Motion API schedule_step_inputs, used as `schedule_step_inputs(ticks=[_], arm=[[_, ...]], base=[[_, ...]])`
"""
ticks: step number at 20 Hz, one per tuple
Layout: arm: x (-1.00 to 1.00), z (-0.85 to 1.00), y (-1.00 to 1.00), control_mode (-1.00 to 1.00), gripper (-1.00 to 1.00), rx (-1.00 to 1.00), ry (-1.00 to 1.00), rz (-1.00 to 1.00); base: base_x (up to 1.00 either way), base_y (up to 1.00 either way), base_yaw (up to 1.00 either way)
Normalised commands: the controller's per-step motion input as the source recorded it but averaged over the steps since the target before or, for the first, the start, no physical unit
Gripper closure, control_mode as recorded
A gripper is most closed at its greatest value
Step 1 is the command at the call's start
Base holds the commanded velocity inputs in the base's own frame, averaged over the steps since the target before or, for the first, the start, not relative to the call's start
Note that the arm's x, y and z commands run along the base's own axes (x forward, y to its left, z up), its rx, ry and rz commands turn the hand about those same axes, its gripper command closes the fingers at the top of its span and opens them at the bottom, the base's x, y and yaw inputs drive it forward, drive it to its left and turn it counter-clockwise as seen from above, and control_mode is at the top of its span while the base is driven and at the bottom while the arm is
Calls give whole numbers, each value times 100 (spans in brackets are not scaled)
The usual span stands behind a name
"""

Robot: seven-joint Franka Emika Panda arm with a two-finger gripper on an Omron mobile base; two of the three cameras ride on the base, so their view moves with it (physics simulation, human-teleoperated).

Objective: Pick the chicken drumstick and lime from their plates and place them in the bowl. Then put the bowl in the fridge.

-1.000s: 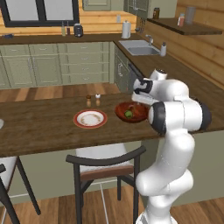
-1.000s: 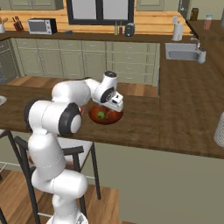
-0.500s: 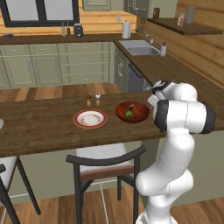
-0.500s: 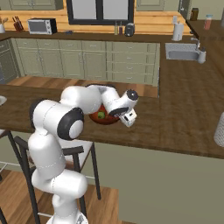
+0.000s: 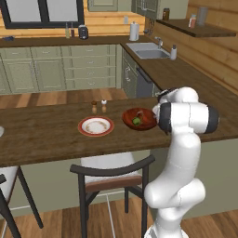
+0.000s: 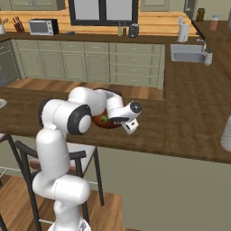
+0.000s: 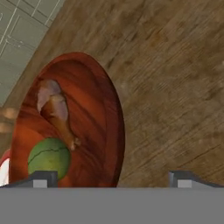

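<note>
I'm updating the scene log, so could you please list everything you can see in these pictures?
bowl: one, reddish-brown wood, on the wooden counter.
chicken drumstick: one, brown, inside the bowl.
lime: one, green, inside the bowl beside the drumstick.
red-rimmed plate: one, white, left of the bowl.
shakers: two, small, behind the plate.
chairs: two, dark, below the counter.
sink: one, grey, far counter.
tool: one, open, empty, at the bowl's rim.
</note>
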Motion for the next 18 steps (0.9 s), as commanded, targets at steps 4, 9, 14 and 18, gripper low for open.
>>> schedule_step_inputs(ticks=[4, 9, 14, 18], arm=[[29, -2, 6, -100, -100, 0, 5, 0], [6, -23, 3, -100, -100, 0, 16, 0], [26, -16, 7, -100, -100, 0, 9, 0], [16, -22, 0, -100, -100, 0, 7, 0]], base=[[0, 0, 0], [0, 0, 0], [0, 0, 0], [0, 0, 0]])
